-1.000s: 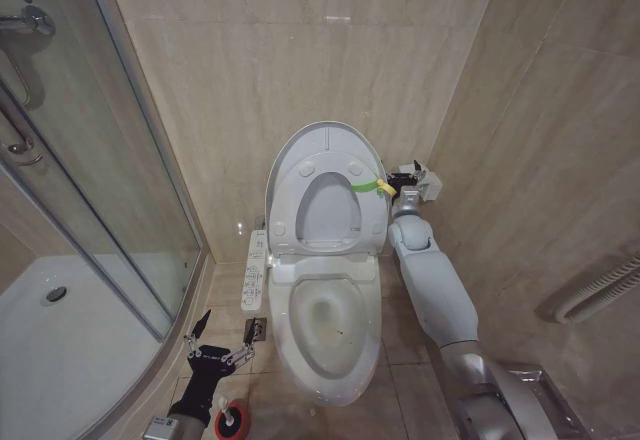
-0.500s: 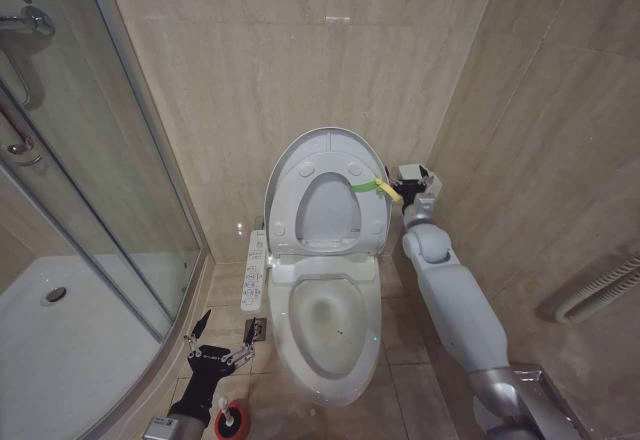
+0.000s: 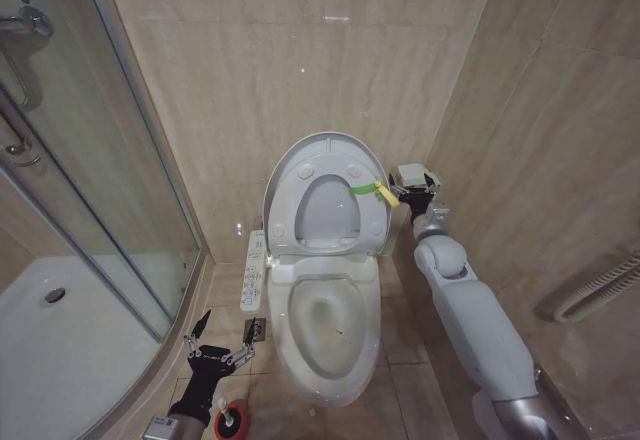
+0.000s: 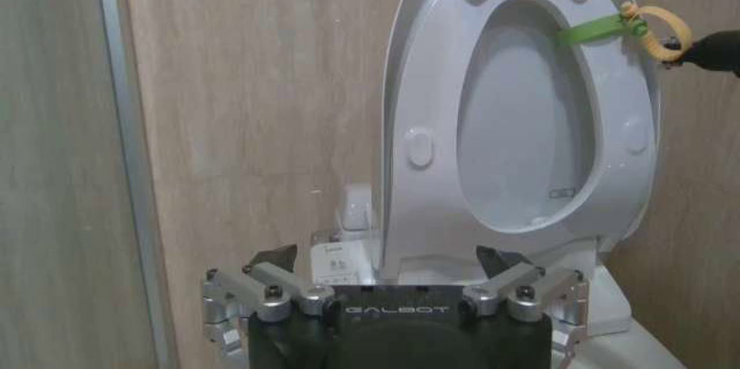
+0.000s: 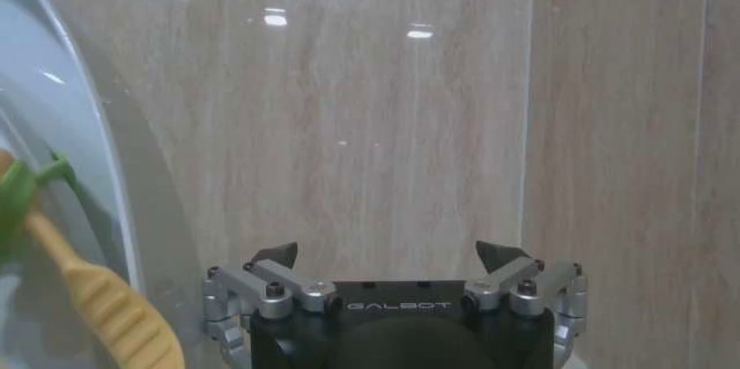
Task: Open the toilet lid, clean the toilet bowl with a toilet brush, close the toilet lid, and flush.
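Observation:
The toilet lid (image 3: 326,155) stands raised against the back wall, with the ring seat (image 3: 372,222) up in front of it. A yellow-green loop (image 3: 376,189) hangs at its right edge. My right gripper (image 3: 408,190) hovers just right of that loop, open and holding nothing; in the right wrist view the right gripper (image 5: 387,256) faces the wall with the loop (image 5: 87,304) beside it. The toilet bowl (image 3: 330,328) lies uncovered. My left gripper (image 3: 217,345) stays open low on the bowl's left, above the toilet brush (image 3: 228,421) in its red cup. In the left wrist view the left gripper (image 4: 387,258) faces the lid (image 4: 431,100).
A white button panel (image 3: 256,270) runs along the bowl's left side. A glass shower screen (image 3: 100,170) and white shower tray (image 3: 60,340) close off the left. A tiled wall (image 3: 560,140) stands close on the right, with a ribbed hose (image 3: 595,288) on it.
My right arm has swung out to the right, its gripper shifting slightly right of the loop. The lid stays up. The left gripper has not moved.

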Available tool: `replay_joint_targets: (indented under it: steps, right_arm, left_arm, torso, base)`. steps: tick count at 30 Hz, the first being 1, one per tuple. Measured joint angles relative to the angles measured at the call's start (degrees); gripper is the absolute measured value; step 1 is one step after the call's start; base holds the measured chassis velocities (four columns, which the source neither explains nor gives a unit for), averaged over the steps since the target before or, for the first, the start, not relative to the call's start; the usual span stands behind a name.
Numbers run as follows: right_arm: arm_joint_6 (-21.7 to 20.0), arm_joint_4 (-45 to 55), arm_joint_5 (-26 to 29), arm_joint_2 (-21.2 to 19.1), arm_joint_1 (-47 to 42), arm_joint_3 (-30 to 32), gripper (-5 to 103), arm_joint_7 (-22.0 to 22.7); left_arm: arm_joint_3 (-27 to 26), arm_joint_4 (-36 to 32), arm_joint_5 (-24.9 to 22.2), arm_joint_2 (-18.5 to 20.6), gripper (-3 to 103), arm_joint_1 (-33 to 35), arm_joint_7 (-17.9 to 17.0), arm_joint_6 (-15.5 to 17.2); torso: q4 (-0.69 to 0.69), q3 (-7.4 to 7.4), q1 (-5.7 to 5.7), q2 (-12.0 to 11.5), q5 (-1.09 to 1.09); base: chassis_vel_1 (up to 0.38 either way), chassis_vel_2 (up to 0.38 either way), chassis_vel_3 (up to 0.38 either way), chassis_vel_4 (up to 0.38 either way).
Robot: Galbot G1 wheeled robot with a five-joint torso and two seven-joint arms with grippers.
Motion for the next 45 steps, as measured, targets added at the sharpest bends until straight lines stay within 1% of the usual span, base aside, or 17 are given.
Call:
replay_joint_targets:
  steps: [6, 10, 16, 20, 22, 23, 27, 28, 31, 33, 34, 35, 36, 38, 45]
  right_arm:
    - [0.01, 3.08, 1.31, -0.99, -2.81, -1.15, 100, -0.48]
    - [-0.20, 5.82, 2.78, -2.47, -5.30, -1.91, 100, -1.01]
    - [-0.66, 8.85, 4.81, -4.77, -8.18, -2.32, 100, -1.32]
    - [-0.67, 12.72, 5.97, -7.65, -12.93, -2.65, 100, -1.62]
    - [-0.66, 13.71, 6.17, -8.35, -14.32, -2.65, 100, -1.80]
    - [-0.64, 14.78, 6.31, -9.08, -15.69, -2.66, 100, -1.86]
    - [-0.60, 17.29, 6.68, -10.08, -18.16, -2.15, 100, -1.90]
    - [-0.20, 18.19, 6.75, -10.16, -18.88, -1.83, 100, -1.64]
    - [0.23, 18.66, 6.72, -9.76, -19.23, -1.41, 100, -0.73]
    - [0.21, 18.92, 6.20, -8.29, -19.04, -0.75, 100, 0.66]
    - [-0.61, 19.44, 5.58, -7.21, -19.10, -0.18, 100, 0.96]
    - [-0.61, 19.44, 5.58, -7.21, -19.10, -0.18, 100, 0.96]
    - [-1.08, 19.94, 5.06, -6.71, -19.33, 0.13, 100, 0.96]
    - [-1.19, 21.55, 3.46, -5.90, -21.20, 0.69, 100, 0.70]
    - [-0.02, 25.37, 2.44, -6.15, -26.23, 0.84, 100, -0.23]
  left_arm:
    - [0.01, 0.00, 0.00, 0.00, 100, 0.00, 0.00, 0.00]
    - [0.00, 0.00, 0.00, 0.00, 100, 0.00, 0.00, 0.00]
    - [0.00, 0.00, 0.00, 0.00, 100, 0.00, 0.00, 0.00]
    - [0.00, 0.00, 0.00, 0.00, 100, 0.00, 0.00, 0.00]
    - [0.01, 0.00, 0.00, 0.00, 100, 0.00, 0.01, 0.00]
    - [0.01, 0.00, 0.00, 0.00, 100, 0.00, 0.01, 0.00]
    - [0.01, 0.00, 0.00, 0.00, 100, 0.00, 0.01, 0.00]
    - [0.01, 0.00, 0.00, 0.00, 100, 0.00, 0.01, 0.00]
    - [0.00, 0.00, 0.00, 0.00, 100, 0.00, 0.00, 0.00]
    - [0.01, 0.00, 0.00, 0.00, 100, 0.00, 0.01, 0.00]
    - [-0.01, 0.00, 0.00, 0.00, 100, 0.00, 0.00, 0.00]
    - [-0.01, 0.00, 0.00, 0.00, 100, 0.00, 0.00, 0.00]
    - [0.00, 0.00, 0.00, 0.00, 100, 0.00, 0.00, 0.00]
    - [0.00, 0.00, 0.00, 0.00, 100, 0.00, 0.01, 0.00]
    - [0.00, 0.00, 0.00, 0.00, 100, 0.00, 0.00, 0.00]
  torso:
    - [-0.05, -0.01, -0.01, 0.01, -0.01]
    - [0.00, -0.01, -0.01, 0.01, 0.00]
    - [0.00, 0.00, 0.00, 0.01, 0.00]
    - [-0.01, 0.01, 0.00, 0.00, -0.01]
    - [-0.01, 0.01, 0.00, 0.00, 0.00]
    - [0.02, 0.01, 0.00, 0.00, 0.01]
    - [0.05, 0.02, 0.01, -0.02, 0.03]
    - [0.08, 0.02, 0.01, -0.02, 0.02]
    - [0.10, 0.02, 0.01, -0.02, 0.02]
    - [0.12, 0.02, 0.01, -0.02, 0.03]
    - [0.12, 0.02, 0.01, -0.02, 0.03]
    - [0.12, 0.02, 0.01, -0.02, 0.03]
    - [0.11, 0.02, 0.01, -0.02, 0.03]
    - [0.04, 0.01, 0.01, -0.01, 0.02]
    - [0.02, 0.00, 0.00, 0.00, 0.01]
  base:
    - [0.000, 0.000, 0.000, 0.000]
    - [0.000, 0.000, 0.000, 0.000]
    - [0.000, 0.000, 0.000, 0.000]
    - [0.000, 0.000, 0.000, 0.000]
    - [0.000, 0.000, 0.000, 0.000]
    - [0.000, 0.000, 0.000, 0.000]
    - [0.000, 0.000, 0.000, 0.000]
    - [0.000, 0.000, 0.000, 0.000]
    - [0.000, 0.000, 0.000, 0.000]
    - [0.000, 0.000, 0.000, 0.000]
    - [0.000, 0.000, 0.000, 0.000]
    - [0.000, 0.000, 0.000, 0.000]
    - [0.000, 0.000, 0.000, 0.000]
    - [0.000, 0.000, 0.000, 0.000]
    - [0.000, 0.000, 0.000, 0.000]
